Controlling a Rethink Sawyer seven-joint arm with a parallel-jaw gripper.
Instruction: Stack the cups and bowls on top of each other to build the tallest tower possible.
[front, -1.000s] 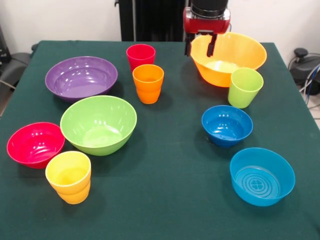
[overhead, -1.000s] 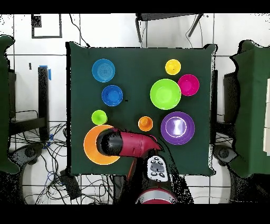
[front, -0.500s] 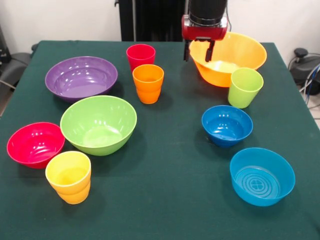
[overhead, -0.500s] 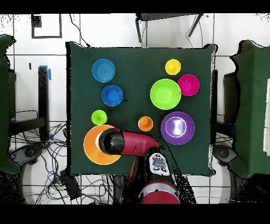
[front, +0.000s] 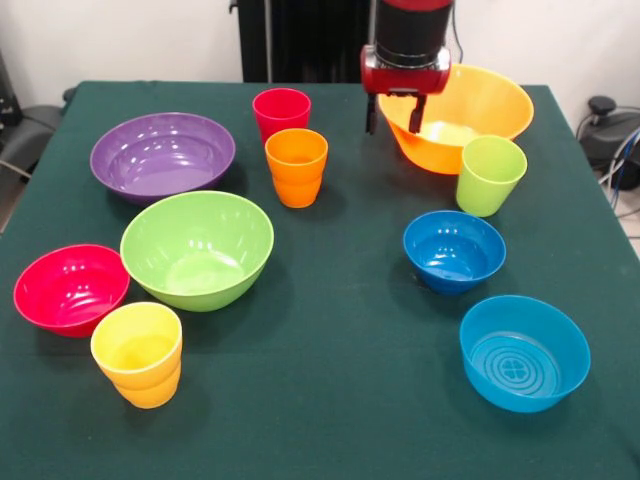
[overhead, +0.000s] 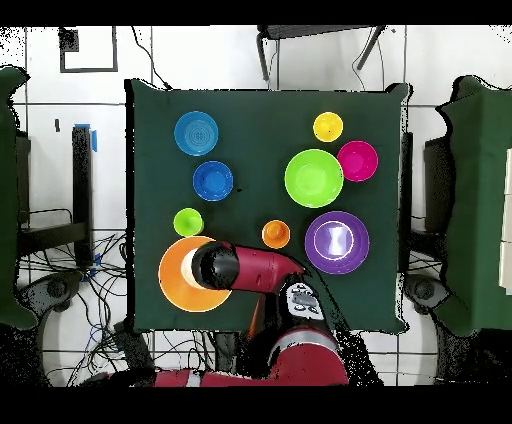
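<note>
A Sawyer arm's gripper (front: 395, 110) hangs at the near-left rim of the large orange bowl (front: 470, 110), its two dark fingers spread with one outside the wall and the other over the bowl's inside, holding nothing. No tower stands yet: every piece sits singly and upright on the green tablecloth (front: 330, 400). Just in front of the orange bowl is the light green cup (front: 490, 175); beyond that come the dark blue bowl (front: 454, 250) and the light blue bowl (front: 524, 352). To the orange bowl's left sit the red cup (front: 281, 113) and orange cup (front: 296, 167), then the purple bowl (front: 163, 155), lime green bowl (front: 197, 249), red bowl (front: 71, 288) and yellow cup (front: 138, 354). The glossy plastic looks light, stiff and slippery, so a pinch across the thin rim wall seems the likeliest hold, though a wide bowl could tilt from one edge.
</note>
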